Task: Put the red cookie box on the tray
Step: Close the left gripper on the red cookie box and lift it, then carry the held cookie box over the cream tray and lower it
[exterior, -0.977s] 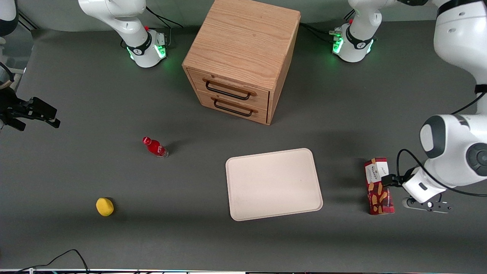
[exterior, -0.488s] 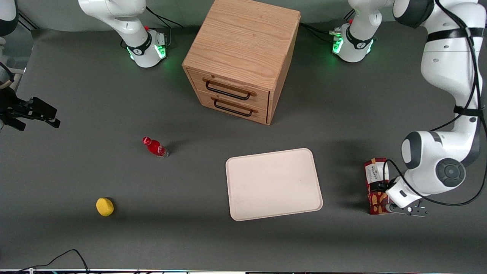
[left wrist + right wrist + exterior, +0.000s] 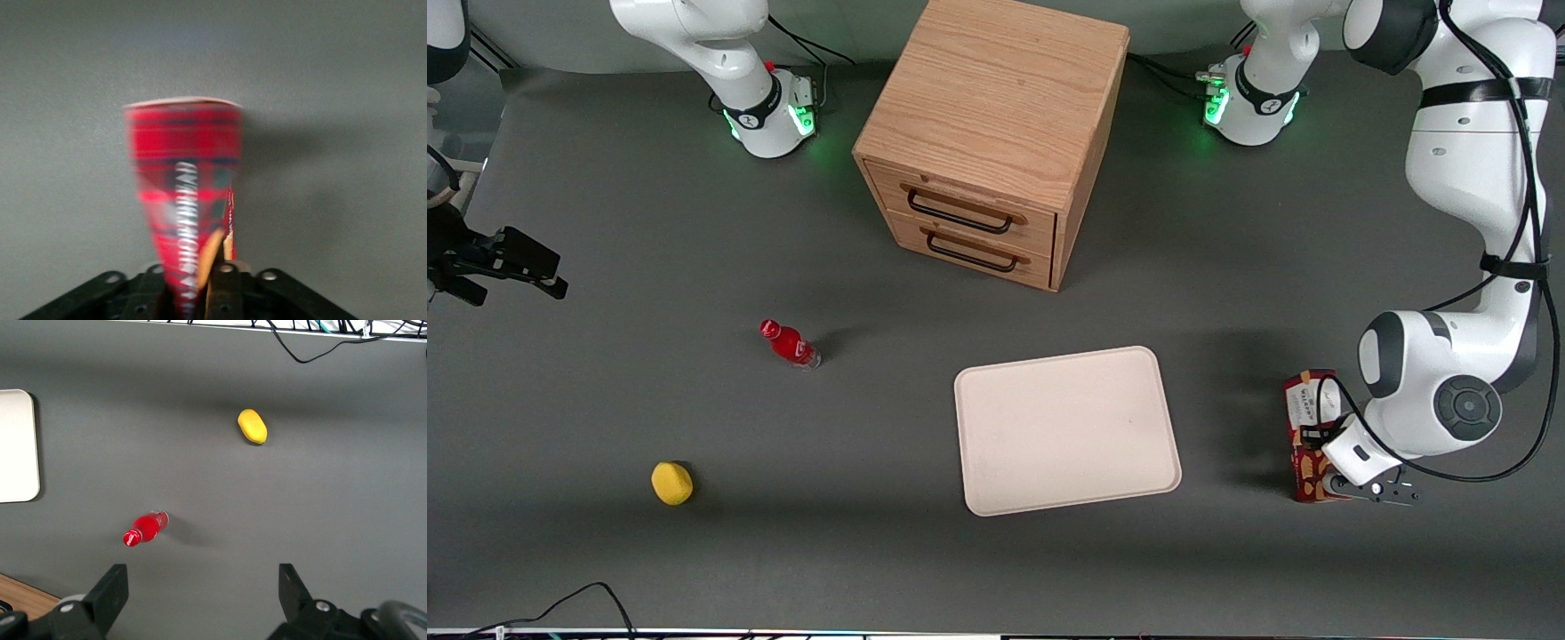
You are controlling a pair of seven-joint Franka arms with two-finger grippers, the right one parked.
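Note:
The red cookie box (image 3: 1309,402) lies on the dark table toward the working arm's end, beside the tray (image 3: 1067,431) with a gap between them. Its white label end points away from the front camera. My left gripper (image 3: 1321,447) is down over the box's middle, and the hand hides that part. In the left wrist view the box (image 3: 183,173) runs out from between my fingers, and the gripper (image 3: 190,283) is shut on its two long sides. The cream-white tray has nothing on it.
A wooden two-drawer cabinet (image 3: 996,142) stands farther from the front camera than the tray. A small red bottle (image 3: 790,345) and a yellow lemon-like object (image 3: 671,483) sit toward the parked arm's end. Both also show in the right wrist view (image 3: 145,528) (image 3: 252,427).
My left gripper came in from beside the box and settled over its middle. The box has shifted slightly and its label end has turned a little.

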